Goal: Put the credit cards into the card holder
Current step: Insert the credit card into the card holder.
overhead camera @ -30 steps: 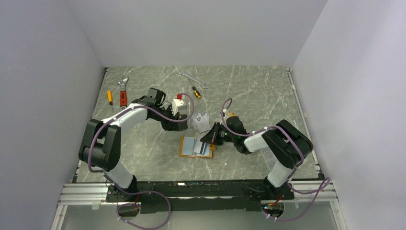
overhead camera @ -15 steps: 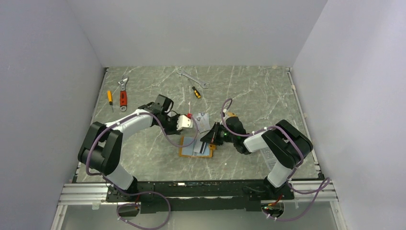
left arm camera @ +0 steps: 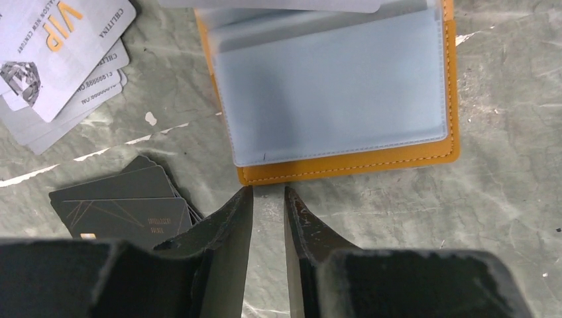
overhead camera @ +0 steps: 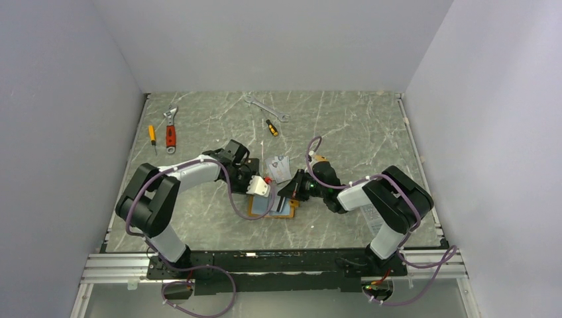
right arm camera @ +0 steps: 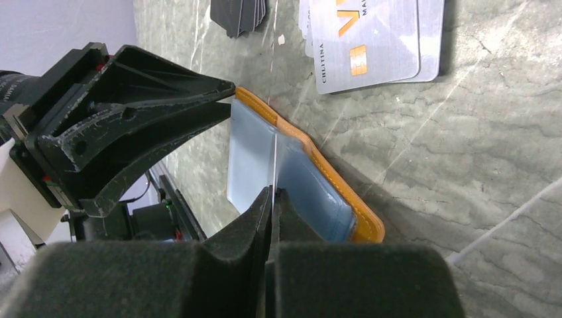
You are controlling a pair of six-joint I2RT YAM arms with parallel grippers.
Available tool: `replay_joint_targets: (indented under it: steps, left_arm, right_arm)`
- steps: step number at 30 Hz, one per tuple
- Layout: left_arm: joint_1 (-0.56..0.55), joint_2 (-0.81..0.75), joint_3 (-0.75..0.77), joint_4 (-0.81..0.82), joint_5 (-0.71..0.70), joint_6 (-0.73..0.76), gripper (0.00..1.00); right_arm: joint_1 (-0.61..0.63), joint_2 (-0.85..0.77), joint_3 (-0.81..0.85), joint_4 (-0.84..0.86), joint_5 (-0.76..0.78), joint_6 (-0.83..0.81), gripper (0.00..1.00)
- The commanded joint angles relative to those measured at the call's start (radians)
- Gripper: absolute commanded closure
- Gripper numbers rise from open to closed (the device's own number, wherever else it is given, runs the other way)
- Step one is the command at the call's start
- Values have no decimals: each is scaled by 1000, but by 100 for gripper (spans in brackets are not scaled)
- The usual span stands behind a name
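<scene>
left gripper (left arm camera: 268,193): jaws narrowly apart, empty, tips at the holder's near edge.
card holder (left arm camera: 331,93): just ahead, lying open, pockets up for loading.
dark stack (left arm camera: 119,199): credit cards close beside the tips.
silver stack (left arm camera: 59,40): more cards farther off, not yet loaded.
right gripper (right arm camera: 272,193): pinching a silver credit card, probably to put it into a pocket.

The left arm (overhead camera: 189,171) reaches inward, the left gripper (left arm camera: 268,193) pointing down, fingers narrowly parted around nothing. The right arm (overhead camera: 358,192) folds inward, the right gripper (right arm camera: 273,193) pinched shut on a silver credit card over the card holder (left arm camera: 344,164).
</scene>
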Motion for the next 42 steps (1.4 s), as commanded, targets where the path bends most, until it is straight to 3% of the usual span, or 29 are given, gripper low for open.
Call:
replay_joint_targets:
  steps: [1, 13, 23, 34, 42]
  left_arm:
    - [-33, 2, -18, 0, -31, 36, 71]
    - [-126, -23, -35, -104, -38, -20, 75]
    - [-124, -85, -49, -56, -80, -245, 78]
    - [-149, -104, -46, -87, 3, -301, 78]
    - [-215, -84, -88, -61, -56, -320, 80]
  right_arm:
    - [4, -44, 0, -2, 42, -18, 100]
    - [2, -89, -15, -35, 60, -42, 100]
    - [-1, -168, -83, -77, 81, -63, 100]
    - [8, -81, -85, 23, 45, -24, 100]
    - [22, -64, -92, 40, 62, -14, 100]
